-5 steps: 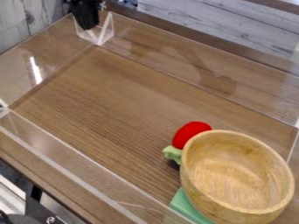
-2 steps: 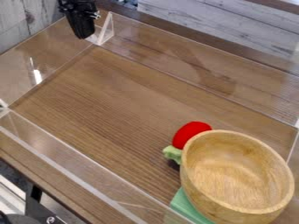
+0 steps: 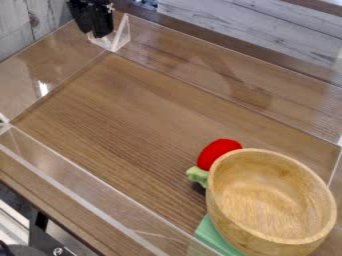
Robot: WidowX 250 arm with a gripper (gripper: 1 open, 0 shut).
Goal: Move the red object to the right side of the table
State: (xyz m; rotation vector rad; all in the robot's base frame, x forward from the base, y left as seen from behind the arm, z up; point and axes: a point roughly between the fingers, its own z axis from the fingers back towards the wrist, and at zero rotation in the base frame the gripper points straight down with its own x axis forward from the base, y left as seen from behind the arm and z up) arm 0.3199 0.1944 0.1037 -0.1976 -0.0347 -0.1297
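The red object is a small round toy fruit with a green leafy base. It rests on the brown wood-grain table at the lower right, touching the far rim of a light wooden bowl. My gripper is a dark shape at the far top left corner, well away from the fruit, pointing down over the acrylic wall. Nothing shows between its fingers, and it is too small and dark to read how the jaws stand.
The wooden bowl stands at the lower right on a flat green block. Low clear acrylic walls border the tabletop. Pale planks run along the back.
The gripper's dark outline looks broader and shorter than half a second ago, staying in the same corner. The fruit, bowl and block have not moved.
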